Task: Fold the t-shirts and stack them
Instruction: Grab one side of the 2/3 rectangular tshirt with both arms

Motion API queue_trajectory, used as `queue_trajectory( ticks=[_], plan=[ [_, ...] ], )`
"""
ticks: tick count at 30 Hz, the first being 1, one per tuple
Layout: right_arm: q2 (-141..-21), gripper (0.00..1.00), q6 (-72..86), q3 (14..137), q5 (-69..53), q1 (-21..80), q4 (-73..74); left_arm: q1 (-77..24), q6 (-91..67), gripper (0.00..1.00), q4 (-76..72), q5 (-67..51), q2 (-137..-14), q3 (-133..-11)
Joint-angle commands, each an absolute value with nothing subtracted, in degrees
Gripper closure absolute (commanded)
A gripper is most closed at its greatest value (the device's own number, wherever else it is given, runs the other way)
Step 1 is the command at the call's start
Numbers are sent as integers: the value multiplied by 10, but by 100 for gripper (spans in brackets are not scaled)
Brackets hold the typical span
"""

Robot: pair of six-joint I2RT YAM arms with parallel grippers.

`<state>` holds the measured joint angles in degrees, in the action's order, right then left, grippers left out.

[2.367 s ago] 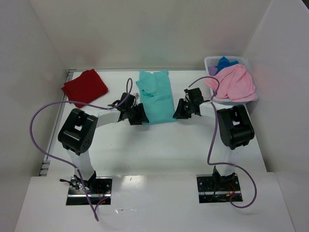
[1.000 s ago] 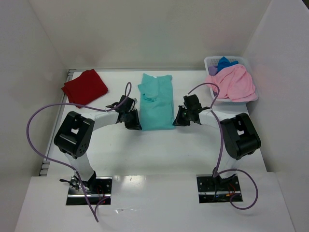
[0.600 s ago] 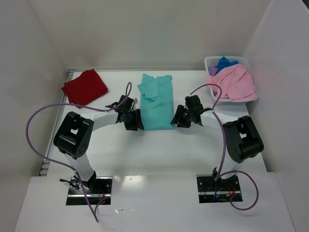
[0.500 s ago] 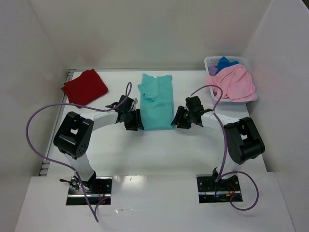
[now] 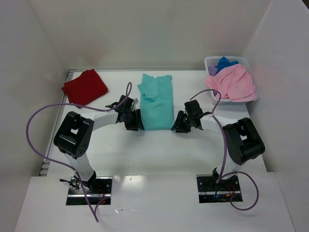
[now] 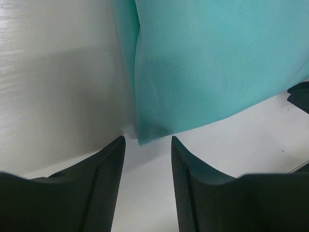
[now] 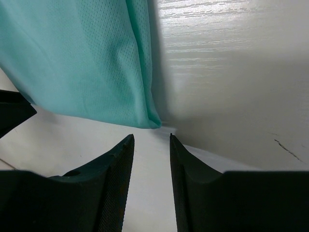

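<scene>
A teal t-shirt (image 5: 156,100) lies folded into a long strip in the middle of the table. My left gripper (image 5: 134,120) stands open just short of its near left corner (image 6: 145,137), nothing between the fingers. My right gripper (image 5: 180,122) is open too, with the near right corner (image 7: 152,123) just beyond its fingertips. A dark red t-shirt (image 5: 85,87) lies folded at the back left. A pink t-shirt (image 5: 233,82) spills over the basket at the back right, with blue (image 5: 226,63) and purple (image 5: 213,70) t-shirts behind it.
The white perforated basket (image 5: 211,61) sits in the back right corner against the wall. White walls close in the table on three sides. Purple cables loop from both arms over the near table.
At the teal shirt's near corners, the right gripper has opened a little wider and the left has closed a little. The right gripper has drawn back slightly toward me; the shirt lies flat.
</scene>
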<state>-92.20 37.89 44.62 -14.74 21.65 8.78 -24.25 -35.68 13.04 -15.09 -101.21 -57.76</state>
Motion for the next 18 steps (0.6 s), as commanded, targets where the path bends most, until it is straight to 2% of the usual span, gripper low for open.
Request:
queue_trajectory(
  ticks=[1, 12, 13, 18],
  plan=[
    [-918, 59, 382, 450, -137, 222, 72, -241, -341, 49, 119, -164, -1019, -595],
    [-930, 59, 382, 472, -105, 222, 77, -241, -336, 49, 119, -170, -1019, -600],
    [-930, 55, 382, 472, -105, 222, 77, -241, -336, 49, 119, -170, -1019, -600],
    [-940, 55, 382, 477, -105, 222, 72, -241, -336, 49, 119, -170, -1019, -594]
  ],
)
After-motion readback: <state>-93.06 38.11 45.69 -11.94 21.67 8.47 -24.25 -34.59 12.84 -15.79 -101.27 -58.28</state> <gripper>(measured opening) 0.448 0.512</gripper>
